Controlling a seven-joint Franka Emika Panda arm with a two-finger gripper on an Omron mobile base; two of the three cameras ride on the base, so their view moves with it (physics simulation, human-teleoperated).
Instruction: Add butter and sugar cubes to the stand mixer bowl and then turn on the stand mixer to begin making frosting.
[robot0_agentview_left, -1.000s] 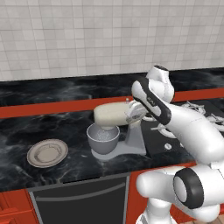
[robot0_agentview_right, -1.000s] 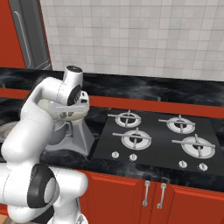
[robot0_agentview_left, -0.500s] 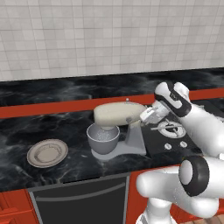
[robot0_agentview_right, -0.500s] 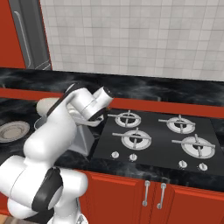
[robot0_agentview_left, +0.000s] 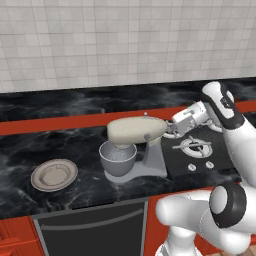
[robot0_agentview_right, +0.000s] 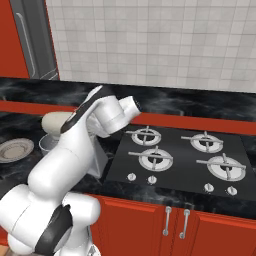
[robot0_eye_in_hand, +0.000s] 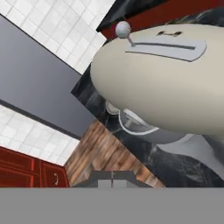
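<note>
While the gripper (robot0_agentview_left: 172, 128) hangs just behind the rear of the mixer (robot0_agentview_left: 136, 131) head, its fingers cannot be made out, so I cannot tell whether they are apart or together. In the hand view the cream head fills the right side, with a small ball-tipped lever (robot0_eye_in_hand: 123, 29) standing up from a grey slotted plate on its top.

That lever looks like the switch, so the step in hand is probably turning the mixer on. The risk is in the approach: the lever is small and the head is rounded, so a push that lands on the shell instead of the ball could slide off, or shove the whole mixer along the bench (robot0_agentview_left: 60, 145). A push in the wrong direction along the slot would do nothing. The arm also reaches over the hob (robot0_agentview_right: 175, 160), though nothing stands on it to be knocked.

The bowl (robot0_agentview_left: 118, 159) sits under the head on the mixer's base, with the whisk down in it. Its contents are too small to tell, so butter and sugar cubes cannot be counted.

Counts: one mixer, one bowl, one beige plate (robot0_agentview_left: 54, 174) left of the mixer and well apart from it, four burners on the hob, one lever.
</note>
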